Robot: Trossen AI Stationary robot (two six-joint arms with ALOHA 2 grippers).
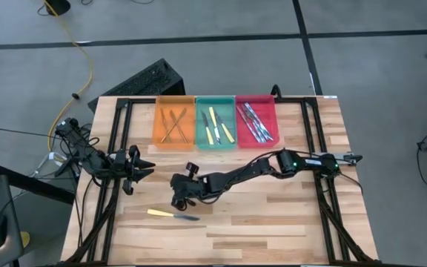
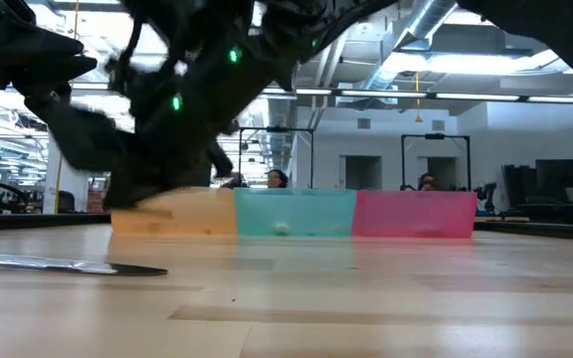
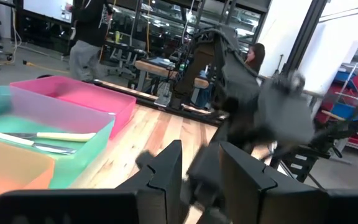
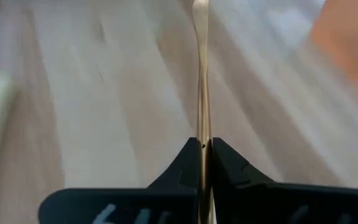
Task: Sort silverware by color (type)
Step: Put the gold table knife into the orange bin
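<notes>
My right gripper (image 1: 178, 199) reaches across the table's middle and is shut on a thin bronze-gold piece of silverware (image 4: 201, 74), seen edge-on in the right wrist view. A yellow-handled knife (image 1: 173, 214) lies flat on the wood near the front edge, just in front of that gripper, and the low view shows the knife (image 2: 68, 265) too. At the far side stand three trays: orange (image 1: 174, 121) with bronze pieces, green (image 1: 215, 122) with yellow-handled pieces, red (image 1: 256, 121) with silver pieces. My left gripper (image 1: 142, 169) waits open at the left, level. My right gripper pinches the bronze-gold utensil's slender shaft (image 4: 202, 134) between its two fingers (image 4: 225, 158), flat faces against the pads. The fingers slant down toward the table's left, and the utensil runs straight forward out of them, along their line. Whether its far end (image 4: 199, 9) touches the wood I cannot tell.
The right arm (image 1: 250, 170) lies slantwise over the table's middle. Bare wood stretches to the right and along the front. Black frame rails (image 1: 113, 148) run down both sides. People stand in the room beyond the far edge (image 2: 277, 179).
</notes>
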